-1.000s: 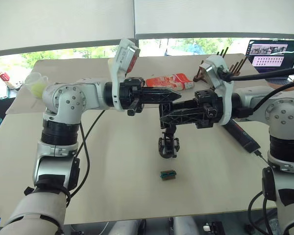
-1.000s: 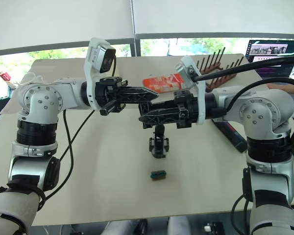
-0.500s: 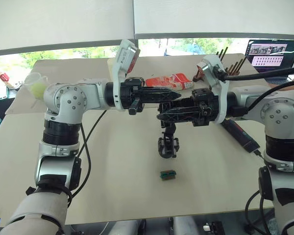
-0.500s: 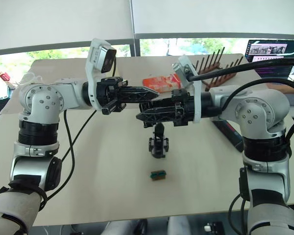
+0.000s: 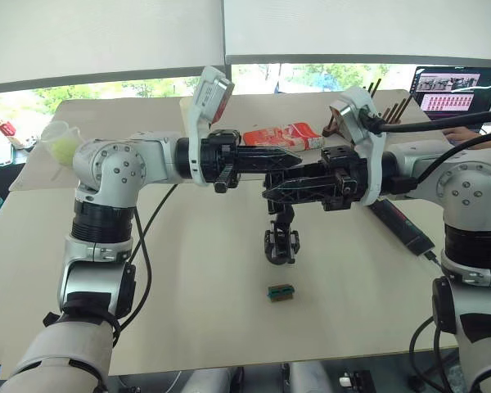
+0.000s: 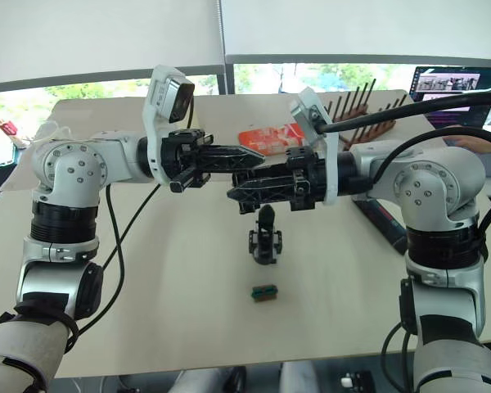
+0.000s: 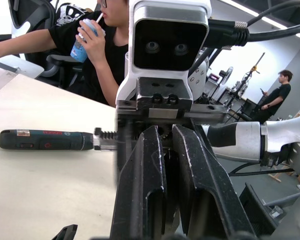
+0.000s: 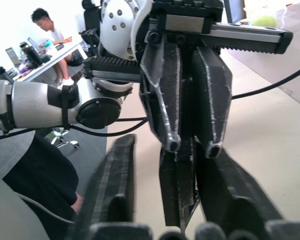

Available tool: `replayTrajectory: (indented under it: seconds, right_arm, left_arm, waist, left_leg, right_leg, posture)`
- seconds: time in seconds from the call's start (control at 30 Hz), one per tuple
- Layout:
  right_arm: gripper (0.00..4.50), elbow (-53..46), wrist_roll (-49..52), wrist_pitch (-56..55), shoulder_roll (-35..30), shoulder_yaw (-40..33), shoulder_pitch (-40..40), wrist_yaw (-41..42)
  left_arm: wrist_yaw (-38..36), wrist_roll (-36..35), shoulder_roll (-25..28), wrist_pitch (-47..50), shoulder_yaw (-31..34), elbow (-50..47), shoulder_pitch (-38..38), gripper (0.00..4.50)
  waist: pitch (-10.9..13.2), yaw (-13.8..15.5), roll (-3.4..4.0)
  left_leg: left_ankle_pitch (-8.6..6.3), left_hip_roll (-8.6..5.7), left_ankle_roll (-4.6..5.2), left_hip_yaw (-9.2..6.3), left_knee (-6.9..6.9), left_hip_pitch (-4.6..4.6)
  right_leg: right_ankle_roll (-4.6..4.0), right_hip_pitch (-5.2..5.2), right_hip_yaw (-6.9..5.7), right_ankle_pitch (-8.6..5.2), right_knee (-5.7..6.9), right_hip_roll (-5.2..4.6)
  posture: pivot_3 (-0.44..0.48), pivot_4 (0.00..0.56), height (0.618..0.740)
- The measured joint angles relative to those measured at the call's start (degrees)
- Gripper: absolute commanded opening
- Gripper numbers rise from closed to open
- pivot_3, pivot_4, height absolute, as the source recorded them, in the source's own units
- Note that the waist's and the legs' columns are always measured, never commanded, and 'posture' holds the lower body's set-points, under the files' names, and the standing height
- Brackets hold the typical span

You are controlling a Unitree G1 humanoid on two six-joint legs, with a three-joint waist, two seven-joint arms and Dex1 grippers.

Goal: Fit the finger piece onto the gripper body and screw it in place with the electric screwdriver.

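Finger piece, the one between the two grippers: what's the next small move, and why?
Probably close the right gripper on the finger piece. The left gripper appears to pinch the piece's upper part, and its pointed end hangs between the right gripper's spread fingers, which do not yet squeeze it. The left should let go only after that, since both are in the air above the gripper body.

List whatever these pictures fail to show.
- Electric screwdriver: in the head views its far end is hidden behind the right arm; in the left wrist view one end is hidden behind the right gripper.
- Gripper body: its top is hidden under the right gripper.
- Green block: too small to identify.
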Motion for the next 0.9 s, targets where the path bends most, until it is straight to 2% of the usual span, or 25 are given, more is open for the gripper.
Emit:
replayTrajectory:
  seconds: [0.03,0.27,0.33,0.37,0.47,0.6,0.63,0.8,0.9]
  right_arm:
    - [0.38,-0.01,-0.59,-0.15,-0.24,0.23,0.00,-0.06]
    - [0.38,-0.23,-1.75,-2.18,-0.26,1.05,0.74,0.10]
    - [0.38,-0.54,-2.36,-3.37,-0.26,1.56,1.47,0.30]
    - [0.38,-1.61,-3.35,-5.80,-0.48,1.84,2.82,1.69]
    - [0.38,-4.31,-6.86,-12.33,-2.75,2.13,6.77,5.36]
    - [0.38,-11.07,-11.23,-25.87,-4.35,2.16,16.42,13.12]
    - [0.38,-11.52,-11.83,-27.40,-4.20,2.21,17.96,13.39]
    - [0.38,-13.21,-16.36,-35.24,-3.78,2.32,26.02,13.64]
    - [0.38,-14.13,-16.64,-36.06,-3.84,2.20,27.69,12.89]
  left_arm:
    - [0.07,0.39,-0.13,-0.05,-0.07,0.00,-0.01,0.00]
    - [-1.42,2.74,0.24,-1.53,-1.05,0.07,0.00,0.00]
    - [-2.71,4.07,0.96,-3.32,-2.38,-0.12,0.23,0.91]
    - [-5.32,6.05,2.77,-6.50,-4.22,-1.56,1.38,1.21]
    - [-10.75,10.88,6.61,-13.65,-6.82,-2.45,5.36,2.52]
    - [-17.71,19.35,9.26,-27.40,-10.11,-2.11,11.37,4.30]
    - [-18.16,21.09,9.27,-30.15,-10.70,-1.74,12.50,4.50]
    - [-18.26,34.98,7.86,-52.26,-15.70,5.81,21.46,4.50]
    - [-14.59,40.71,2.63,-61.62,-17.21,12.68,23.92,4.50]
  waist:
    - [0.00,-0.02,0.00]
    - [0.00,-0.02,0.00]
    - [0.00,-0.02,0.00]
    - [0.00,-0.11,0.00]
    - [0.00,-0.19,0.01]
    - [0.00,-0.02,0.01]
    - [0.00,0.00,0.00]
    - [-0.01,0.37,0.02]
    - [0.00,1.07,0.01]
  left_leg:
    - [0.00,0.00,0.00,0.00,0.01,0.01]
    - [0.00,0.01,0.00,0.00,0.01,0.00]
    - [0.00,0.00,0.00,0.00,0.01,0.00]
    - [0.00,0.01,-0.01,0.00,-0.01,0.00]
    - [-0.01,0.01,-0.01,0.00,-0.02,0.00]
    - [-0.01,-0.01,-0.01,-0.05,0.01,-0.01]
    - [-0.01,-0.03,-0.01,-0.05,0.04,0.01]
    - [-0.01,-0.06,0.00,0.00,0.03,0.00]
    - [-0.01,-0.09,0.01,-0.03,0.08,-0.02]
  right_leg:
    - [0.00,0.01,0.00,0.00,0.00,0.00]
    - [0.00,0.00,0.01,0.00,0.00,-0.01]
    - [0.00,0.00,0.01,0.00,0.00,-0.01]
    - [0.00,0.00,0.01,0.00,-0.02,-0.02]
    - [0.00,-0.03,0.01,0.00,0.00,-0.01]
    - [0.00,0.02,-0.04,0.00,-0.08,0.01]
    - [0.00,0.02,-0.04,0.00,-0.08,-0.01]
    - [0.00,-0.02,0.00,0.00,-0.20,0.01]
    - [0.00,0.01,-0.05,0.00,-0.25,0.09]
  posture:
    - [0.000,0.150,0.740]
    - [0.000,0.150,0.740]
    - [0.000,0.150,0.740]
    - [0.000,0.150,0.740]
    - [0.000,0.150,0.740]
    - [0.000,0.150,0.740]
    - [0.000,0.150,0.740]
    - [0.000,0.150,0.740]
    - [0.000,0.150,0.740]
